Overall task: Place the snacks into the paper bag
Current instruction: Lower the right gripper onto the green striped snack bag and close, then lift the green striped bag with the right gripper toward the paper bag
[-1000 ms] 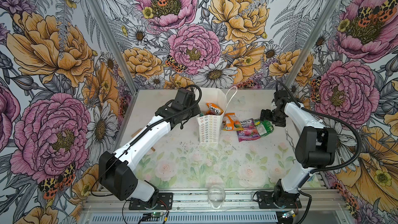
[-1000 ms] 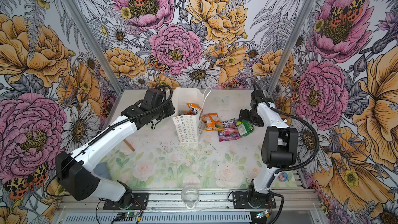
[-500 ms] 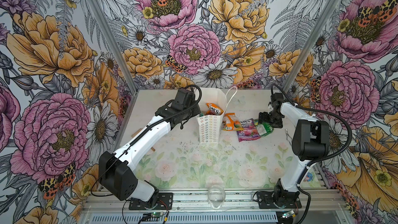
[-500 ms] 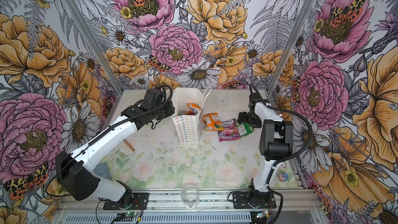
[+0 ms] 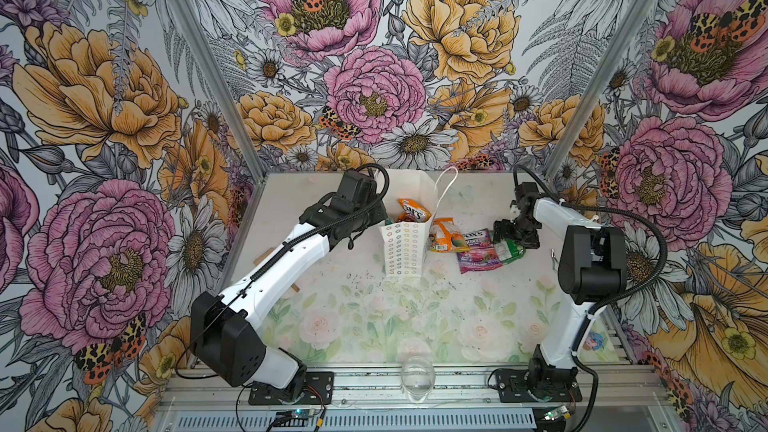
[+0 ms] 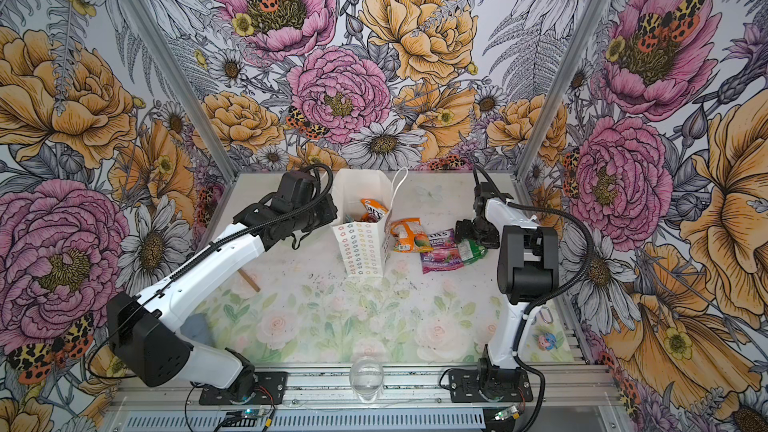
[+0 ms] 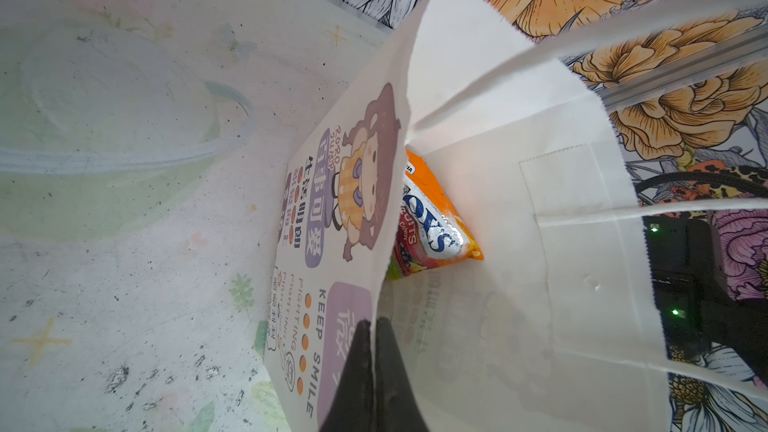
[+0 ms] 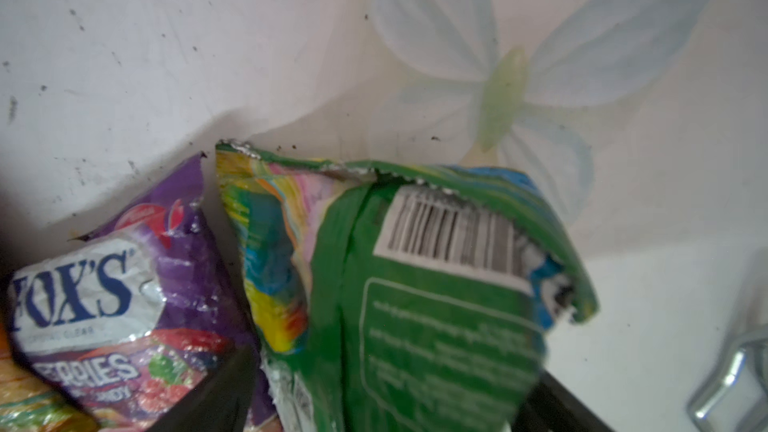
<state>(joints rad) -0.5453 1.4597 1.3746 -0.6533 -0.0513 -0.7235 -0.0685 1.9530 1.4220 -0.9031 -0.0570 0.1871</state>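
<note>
The white paper bag (image 5: 402, 245) (image 6: 360, 249) stands upright at the back middle in both top views. My left gripper (image 7: 375, 322) (image 5: 384, 218) is shut on its printed side wall (image 7: 332, 209) at the rim. One orange snack (image 7: 436, 222) (image 5: 413, 211) sits inside the bag. Right of the bag lie an orange packet (image 5: 444, 236), a purple FOX'S packet (image 5: 478, 249) (image 8: 124, 305) and a green packet (image 5: 510, 250) (image 8: 415, 284). My right gripper (image 8: 390, 401) (image 5: 508, 243) is open wide, with the green packet between its fingers.
A clear glass cup (image 5: 417, 374) stands at the front rail. A small wooden stick (image 6: 249, 280) lies left of centre under the left arm. A metal clip (image 8: 731, 384) (image 6: 544, 317) and a small figurine (image 6: 546, 340) lie by the right wall.
The right arm has folded in and its gripper has come down over the green packet, its jaws narrowing slightly. The left arm and the bag have not moved.
</note>
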